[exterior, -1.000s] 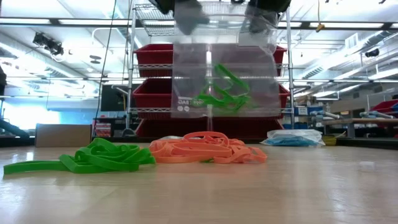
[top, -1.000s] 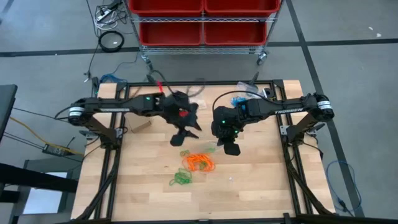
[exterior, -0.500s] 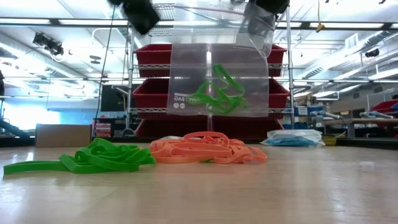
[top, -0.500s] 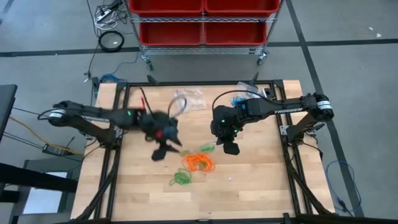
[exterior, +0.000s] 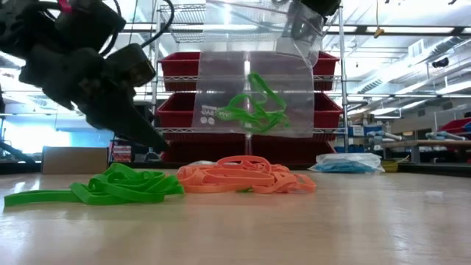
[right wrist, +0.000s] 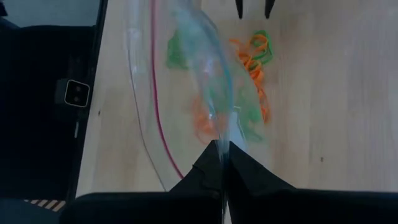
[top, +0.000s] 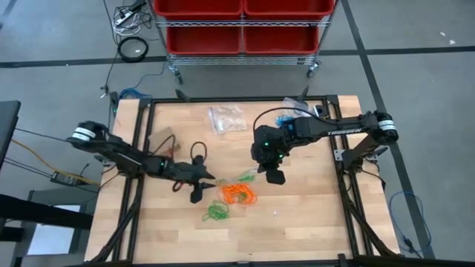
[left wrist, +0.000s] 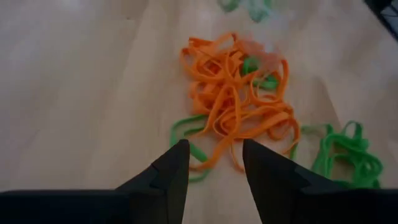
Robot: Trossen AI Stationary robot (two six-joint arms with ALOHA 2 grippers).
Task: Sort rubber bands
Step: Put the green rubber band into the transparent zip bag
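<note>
Green bands [exterior: 254, 110] inside hanging bag [exterior: 221, 81]

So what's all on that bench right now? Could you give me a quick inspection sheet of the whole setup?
Surface: wooden table, bare over most of its near part.
Job's things: orange rubber bands and green rubber bands lie in loose piles; more green ones hang inside a clear bag.
Clutter: another clear bag lies at the far edge.
Grippers: left gripper open, low beside the orange pile; right gripper shut on the clear bag's top, holding it above the table.
Cables: black cables on the floor beyond the table.
Surroundings: wire rack with red bins behind the table.
</note>
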